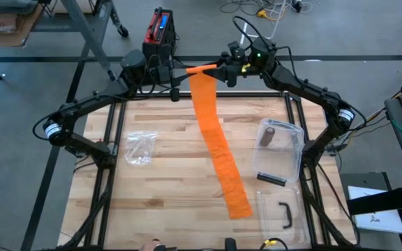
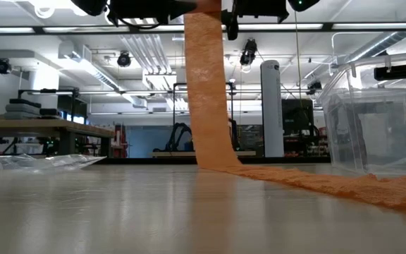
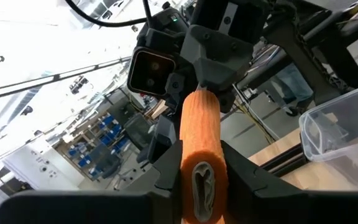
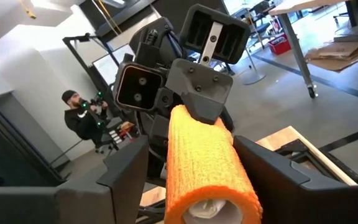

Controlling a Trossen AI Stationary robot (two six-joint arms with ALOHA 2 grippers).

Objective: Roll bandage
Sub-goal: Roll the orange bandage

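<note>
An orange bandage roll (image 1: 202,69) hangs high over the table's far edge, between my two grippers. From it the unrolled strip (image 1: 215,139) drops to the wood and runs toward the near right, its free end (image 1: 239,206) lying flat. My left gripper (image 3: 202,186) comes from the left and is shut on one end of the roll (image 3: 201,143). My right gripper (image 4: 207,186) comes from the right and is open. Its fingers stand on either side of the roll's other end (image 4: 207,168), with a dark gap beside one finger. My left gripper pinches the roll's left end (image 3: 199,174) between its two fingers, level, from the table's left, the fingers lying along the roll. The roll is lifted clear, level, with the strip (image 2: 206,92) hanging below it to the table. Whether my right gripper touches the roll, I cannot tell.
A clear plastic box (image 1: 281,150) holding dark items stands at the right, its lid (image 1: 281,209) with a black handle nearer the front edge. A clear plastic bag (image 1: 139,148) lies at the left. A person (image 4: 82,118) sits in the room beyond the table.
</note>
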